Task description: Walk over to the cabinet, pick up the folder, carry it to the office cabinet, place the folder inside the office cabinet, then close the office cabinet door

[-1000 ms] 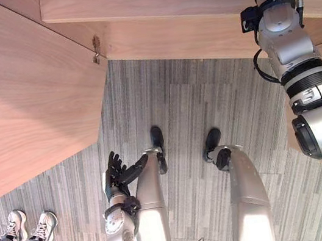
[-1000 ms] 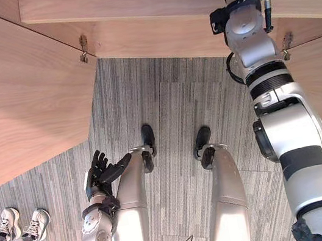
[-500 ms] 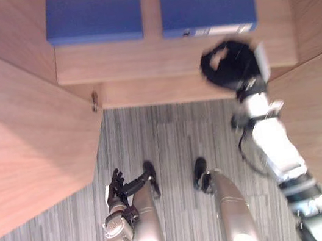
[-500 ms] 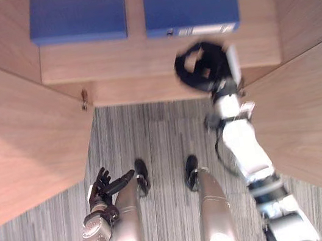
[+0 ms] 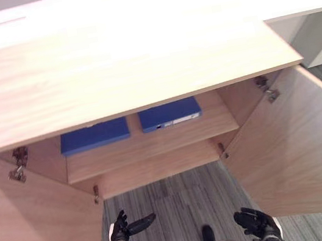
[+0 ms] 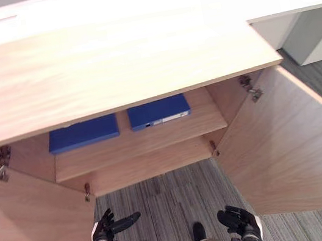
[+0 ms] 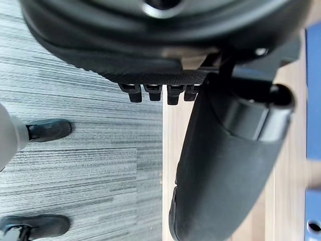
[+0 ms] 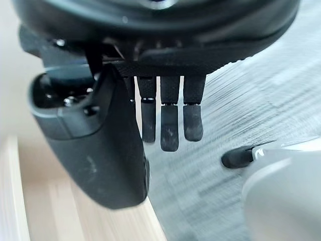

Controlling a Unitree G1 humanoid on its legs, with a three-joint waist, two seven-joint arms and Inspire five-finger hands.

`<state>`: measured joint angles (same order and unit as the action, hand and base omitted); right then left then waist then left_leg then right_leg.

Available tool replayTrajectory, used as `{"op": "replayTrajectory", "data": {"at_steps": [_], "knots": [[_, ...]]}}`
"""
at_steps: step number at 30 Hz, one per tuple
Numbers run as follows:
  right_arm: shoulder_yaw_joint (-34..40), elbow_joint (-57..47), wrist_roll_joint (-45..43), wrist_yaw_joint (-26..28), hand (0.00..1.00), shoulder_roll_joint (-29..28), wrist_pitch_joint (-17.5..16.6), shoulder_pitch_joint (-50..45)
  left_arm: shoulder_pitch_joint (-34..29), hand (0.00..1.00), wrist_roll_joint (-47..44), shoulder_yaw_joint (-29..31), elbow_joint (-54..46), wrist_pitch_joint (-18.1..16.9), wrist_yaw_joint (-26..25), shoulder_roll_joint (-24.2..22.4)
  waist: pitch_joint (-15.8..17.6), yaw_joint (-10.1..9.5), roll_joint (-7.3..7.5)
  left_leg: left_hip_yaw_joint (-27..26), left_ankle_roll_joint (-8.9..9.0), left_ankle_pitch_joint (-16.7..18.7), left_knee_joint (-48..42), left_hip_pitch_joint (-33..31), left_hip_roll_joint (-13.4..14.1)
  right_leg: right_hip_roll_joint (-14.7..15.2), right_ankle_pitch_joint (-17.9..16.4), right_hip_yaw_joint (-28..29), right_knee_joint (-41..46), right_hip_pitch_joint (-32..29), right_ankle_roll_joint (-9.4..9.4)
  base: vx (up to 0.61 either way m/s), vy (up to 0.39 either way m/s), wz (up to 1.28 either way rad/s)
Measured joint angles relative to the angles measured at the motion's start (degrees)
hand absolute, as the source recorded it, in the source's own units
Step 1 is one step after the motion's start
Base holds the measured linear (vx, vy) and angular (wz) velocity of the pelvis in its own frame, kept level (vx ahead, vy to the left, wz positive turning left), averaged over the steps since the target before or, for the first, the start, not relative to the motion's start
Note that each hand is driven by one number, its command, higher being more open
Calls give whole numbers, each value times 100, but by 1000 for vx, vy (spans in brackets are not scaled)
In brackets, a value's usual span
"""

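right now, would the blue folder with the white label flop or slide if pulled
Probably stiff: the blue folder with the white label shows straight edges and a thick spine. Lying flat on the smooth wooden shelf, it likely slides easily.

The cabinet top (image 5: 122, 71) overhangs the shelf (image 5: 153, 148) and hides the far portions of the left blue folder (image 5: 94, 136) and the right blue folder (image 5: 169, 114). The label on the right blue folder is too small to read. The view's edges cut off the left door (image 5: 38, 234), the right door (image 5: 295, 147) and the right hand (image 5: 257, 223) at its wrist.
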<state>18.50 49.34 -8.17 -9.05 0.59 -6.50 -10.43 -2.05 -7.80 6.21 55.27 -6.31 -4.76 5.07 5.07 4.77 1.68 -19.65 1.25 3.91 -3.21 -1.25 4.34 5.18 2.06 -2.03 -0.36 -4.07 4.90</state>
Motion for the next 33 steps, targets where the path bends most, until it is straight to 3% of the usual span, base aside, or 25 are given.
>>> {"op": "replayTrajectory", "data": {"at_steps": [8,13,14,18,22,24,30,33], "knots": [[1530,-884,-1012,-347,100,0,10,41,-94,100,75,27,160,102,32,-45,-118,123,-32,-340,-20,-53,275,314,-140,-5,218,468,-191,16,11,-87,13,-30],[2302,-1820,-1091,-658,100,488,-54,560,-366,100,112,25,181,104,82,-64,-99,283,-127,-718,7,21,294,315,-253,7,302,876,-179,-214,5,-77,16,-40],[2431,-1886,-1091,-718,100,638,-72,719,-408,100,114,24,190,104,108,-90,-72,311,-185,-788,3,46,279,315,-265,7,319,957,-181,-242,18,-44,11,-38],[2737,-1918,-1190,-893,100,1505,-179,1479,-552,100,111,24,194,96,175,-272,87,382,-641,-1027,-105,165,159,260,-323,29,370,1285,-172,-421,62,-16,10,-42],[2356,-1478,-1392,-866,100,2241,-254,2147,-603,100,109,14,188,38,255,-323,285,402,-949,-1086,-158,319,9,166,-341,22,435,1556,-180,-573,104,25,-13,-40],[1490,-868,-1516,-645,100,2893,-243,2579,-626,100,107,-65,173,-31,290,-342,404,404,-1085,-1091,-172,453,-144,41,-334,14,502,1763,-214,-717,120,13,-25,-45],[-85,-341,-1509,53,100,3686,-165,3270,-616,100,103,-579,108,-234,403,-342,739,433,-1230,-1203,-194,678,-496,-153,-301,16,656,2018,-383,-835,109,-3,-16,-25],[-243,-363,-1518,66,100,3712,-167,3331,-606,100,101,-611,64,-270,432,-337,820,440,-1243,-1275,-159,745,-612,-210,-237,-28,698,2075,-414,-876,119,18,-25,-16]]}}
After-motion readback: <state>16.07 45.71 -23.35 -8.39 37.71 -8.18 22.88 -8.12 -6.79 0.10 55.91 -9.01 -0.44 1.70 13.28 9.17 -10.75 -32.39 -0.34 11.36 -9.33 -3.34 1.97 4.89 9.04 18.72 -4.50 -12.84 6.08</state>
